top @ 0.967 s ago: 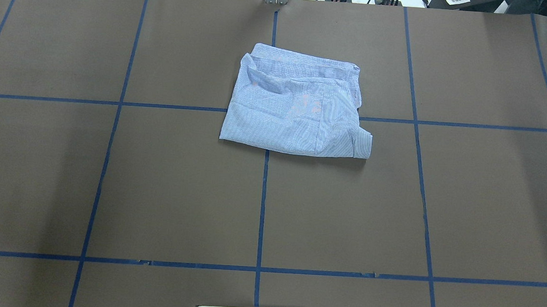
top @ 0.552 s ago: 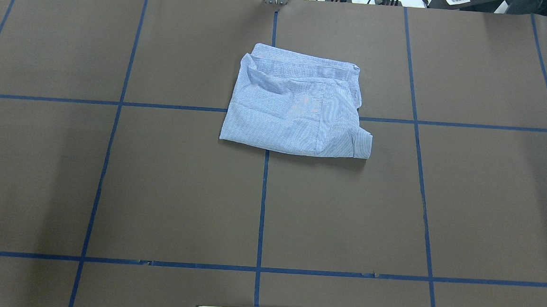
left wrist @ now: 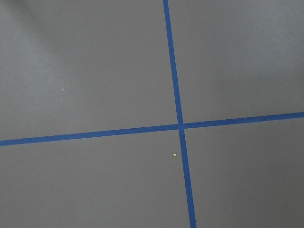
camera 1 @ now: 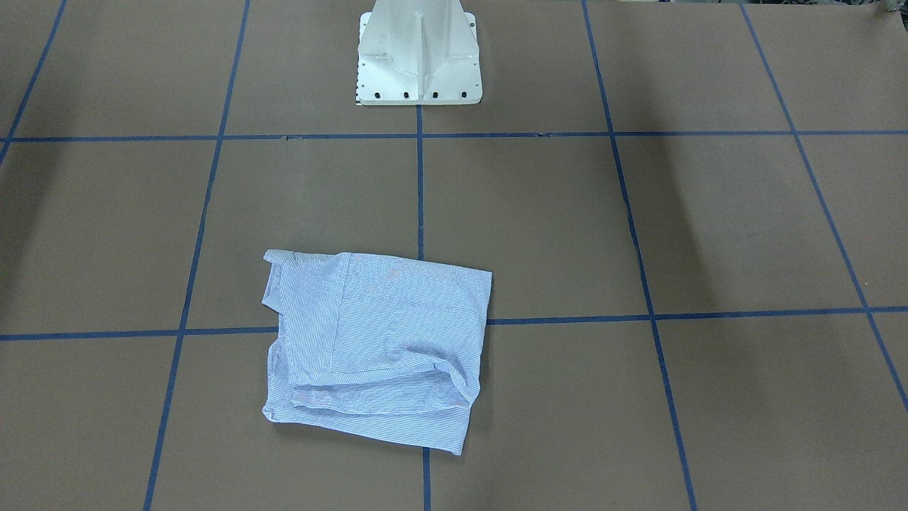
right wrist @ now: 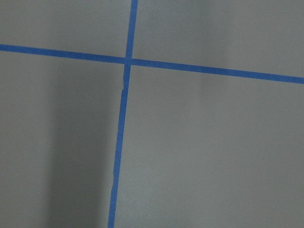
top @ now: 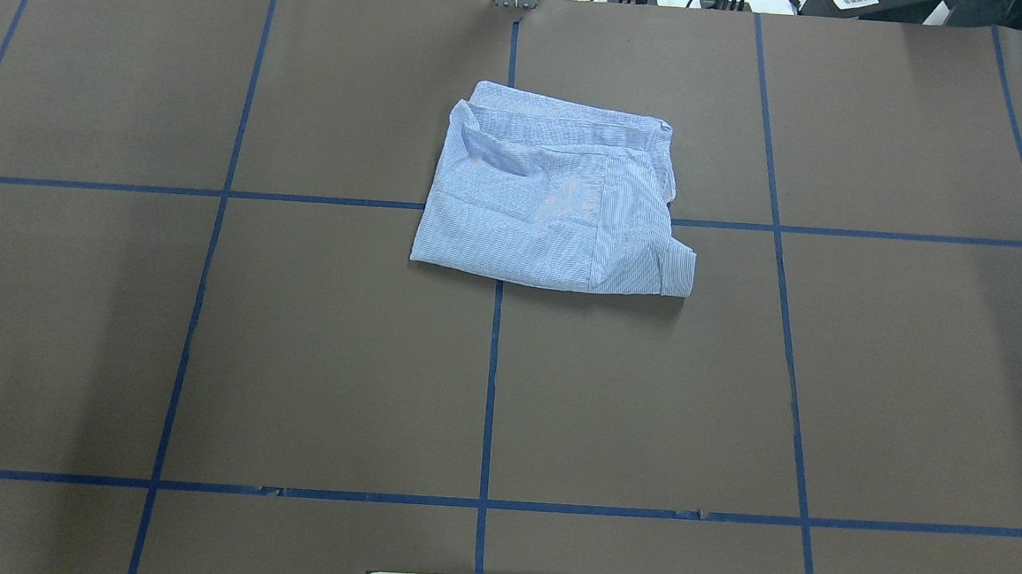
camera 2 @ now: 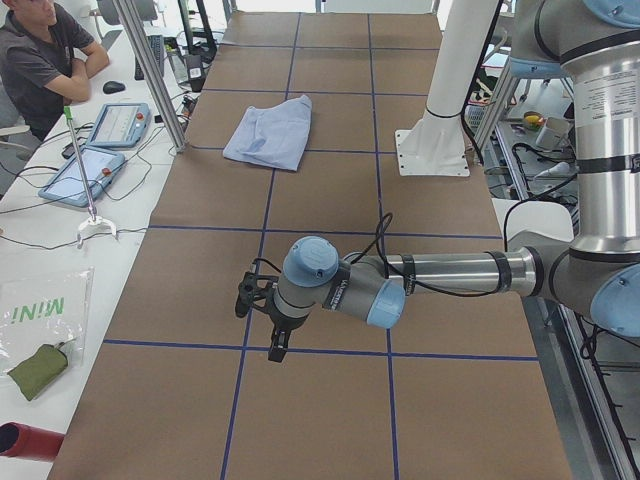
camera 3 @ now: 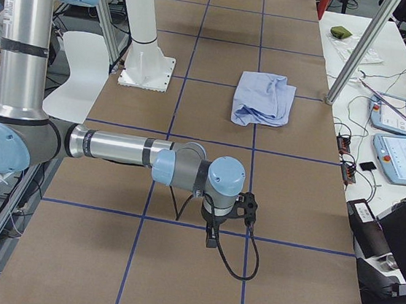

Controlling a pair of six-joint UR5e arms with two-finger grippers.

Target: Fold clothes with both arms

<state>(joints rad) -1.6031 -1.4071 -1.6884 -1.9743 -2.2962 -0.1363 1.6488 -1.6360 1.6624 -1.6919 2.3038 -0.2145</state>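
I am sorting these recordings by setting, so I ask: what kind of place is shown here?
Most likely a robotics laboratory. The brown table cover carries a blue tape grid, the left arm and right arm reach over it, and a side bench holds control tablets.

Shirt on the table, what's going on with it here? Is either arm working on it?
Nothing is handling the shirt at this moment. It lies alone on the brown table, folded into a compact, slightly rumpled rectangle. The left gripper and right gripper hang over bare table near opposite ends, well apart from the shirt, and both wrist views show only blue tape lines. Both grippers are wide open.
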